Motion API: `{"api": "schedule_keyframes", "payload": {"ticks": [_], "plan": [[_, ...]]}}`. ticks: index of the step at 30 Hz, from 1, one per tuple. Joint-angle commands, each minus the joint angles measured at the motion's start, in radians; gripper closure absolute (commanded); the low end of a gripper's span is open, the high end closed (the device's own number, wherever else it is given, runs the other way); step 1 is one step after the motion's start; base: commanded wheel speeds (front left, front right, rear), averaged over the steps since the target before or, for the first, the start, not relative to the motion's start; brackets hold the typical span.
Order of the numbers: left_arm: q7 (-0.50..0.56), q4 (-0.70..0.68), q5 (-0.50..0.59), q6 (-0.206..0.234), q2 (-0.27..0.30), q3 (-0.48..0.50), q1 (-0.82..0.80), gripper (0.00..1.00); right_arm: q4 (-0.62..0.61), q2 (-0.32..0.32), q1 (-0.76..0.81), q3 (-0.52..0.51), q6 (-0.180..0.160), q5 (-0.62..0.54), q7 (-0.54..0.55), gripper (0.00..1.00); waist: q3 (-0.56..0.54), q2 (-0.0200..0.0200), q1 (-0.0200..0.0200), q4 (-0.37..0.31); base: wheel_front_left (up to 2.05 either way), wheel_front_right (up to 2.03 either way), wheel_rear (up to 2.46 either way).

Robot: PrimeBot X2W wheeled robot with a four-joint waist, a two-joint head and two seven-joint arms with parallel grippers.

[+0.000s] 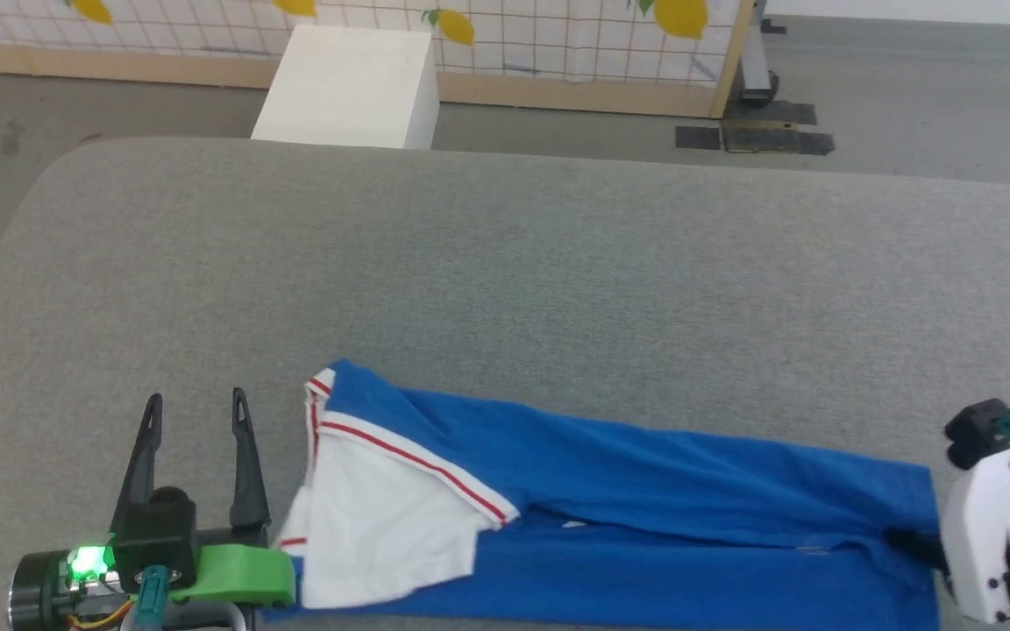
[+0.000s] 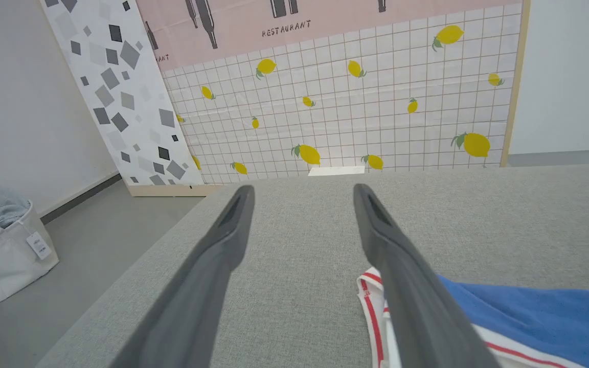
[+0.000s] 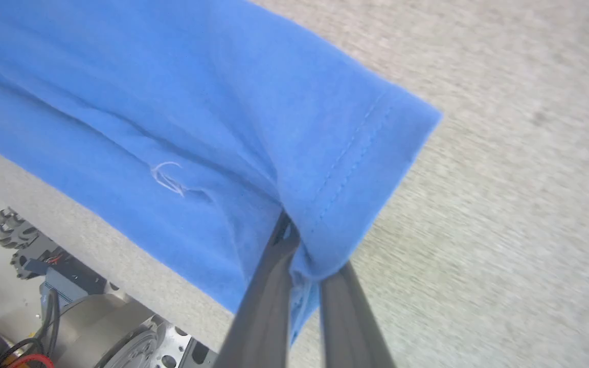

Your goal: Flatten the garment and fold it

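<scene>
A grey cloth-topped counter (image 1: 505, 263) stands before a lemon-print wall (image 1: 558, 35) and a white box (image 1: 352, 83). The shirt (image 1: 645, 491) lies along the counter's near edge, folded lengthwise. The right fingers (image 3: 280, 250) pinch its hem at the right end, probably to pull it taut. The left fingers (image 1: 242, 456) are spread and empty, just beside the white sleeve (image 1: 382, 517).
</scene>
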Motion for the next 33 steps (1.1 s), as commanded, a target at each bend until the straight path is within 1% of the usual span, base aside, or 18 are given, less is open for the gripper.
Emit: {"api": "schedule_keyframes", "payload": {"ticks": [1, 7, 10, 13, 16, 21, 25, 29, 33], "plan": [[-0.005, 0.002, 0.007, -0.005, -0.007, 0.009, 0.019, 0.00, 0.005, -0.023, 0.004, -0.014, -0.002, 0.007, -0.006, 1.00, -0.010, 0.0000, 0.0000, -0.021, 0.00, 0.00, 0.00], [-0.005, -0.004, 0.018, -0.017, -0.011, 0.025, 0.026, 0.00, 0.019, -0.104, 0.026, -0.060, -0.002, 0.017, 0.002, 1.00, -0.016, 0.0000, 0.0000, -0.056, 0.00, 0.00, 0.00], [-0.005, -0.002, 0.023, -0.024, -0.010, 0.028, 0.025, 0.00, 0.045, -0.145, 0.040, -0.086, -0.002, 0.015, 0.010, 1.00, -0.017, 0.0000, 0.0000, -0.067, 0.00, 0.00, 0.00], [-0.005, 0.001, 0.026, -0.028, -0.010, 0.030, 0.025, 0.00, 0.057, -0.167, 0.053, -0.099, -0.002, 0.009, 0.016, 1.00, -0.020, 0.0000, 0.0000, -0.073, 0.00, 0.00, 0.00], [-0.005, 0.004, 0.032, -0.031, -0.013, 0.027, 0.032, 0.00, 0.038, -0.169, 0.063, -0.106, -0.002, 0.014, 0.018, 1.00, -0.029, 0.0000, 0.0000, -0.078, 0.00, 0.00, 0.00], [-0.005, 0.012, 0.035, -0.037, -0.012, 0.022, 0.039, 0.00, -0.082, -0.185, 0.079, -0.085, -0.002, 0.014, 0.034, 1.00, -0.041, 0.0000, 0.0000, -0.075, 0.00, 0.00, 0.00], [-0.005, 0.014, 0.036, -0.038, -0.010, 0.022, 0.040, 0.00, -0.234, -0.189, 0.071, -0.073, -0.002, 0.023, 0.045, 1.00, -0.041, 0.0000, 0.0000, -0.069, 0.00, 0.00, 0.00], [-0.005, 0.012, 0.035, -0.036, -0.013, 0.022, 0.035, 0.00, -0.372, -0.171, 0.044, -0.048, -0.002, 0.022, 0.077, 1.00, -0.030, 0.0000, 0.0000, -0.060, 0.00, 0.00, 0.00], [-0.005, 0.012, 0.034, -0.038, -0.018, 0.020, 0.025, 0.00, -0.463, -0.123, -0.009, 0.001, -0.002, 0.021, 0.117, 1.00, -0.012, 0.0000, 0.0000, -0.045, 0.00, 0.00, 0.00]]}}
